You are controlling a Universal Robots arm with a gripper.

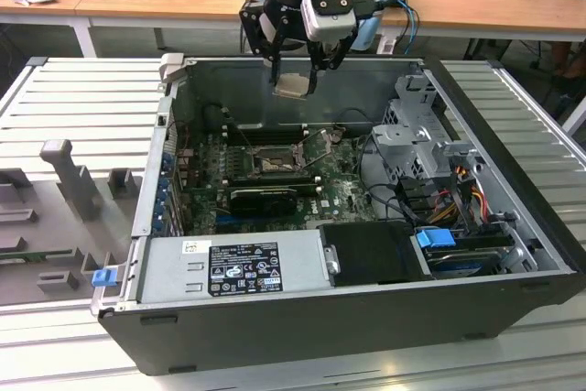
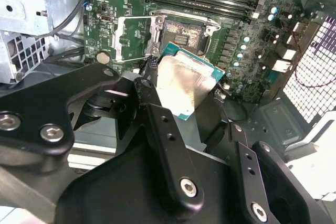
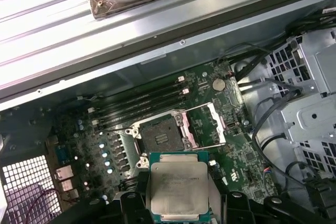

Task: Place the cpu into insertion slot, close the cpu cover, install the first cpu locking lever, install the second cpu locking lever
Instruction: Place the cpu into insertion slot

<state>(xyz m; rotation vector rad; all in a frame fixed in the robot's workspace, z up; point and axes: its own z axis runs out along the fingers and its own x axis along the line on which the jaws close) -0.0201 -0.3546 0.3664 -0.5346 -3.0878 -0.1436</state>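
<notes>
One cpu [image 1: 293, 86] is clamped between your gripper's [image 1: 294, 78] fingers, hanging in the air over the open case [image 1: 275, 336], close to its far wall. The insertion slot [image 3: 161, 139] lies bare on the board below, well apart from the chip. The cpu cover [image 3: 206, 124] is swung open just beside the slot.

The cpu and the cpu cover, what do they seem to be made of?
The cpu looks like a pale metal lid with a dull grey sheen, on a green circuit-board base that shows at its edges. The cpu cover seems to be thin bare sheet metal, silvery and reflective. It is likely steel, though the look leaves that open.
</notes>
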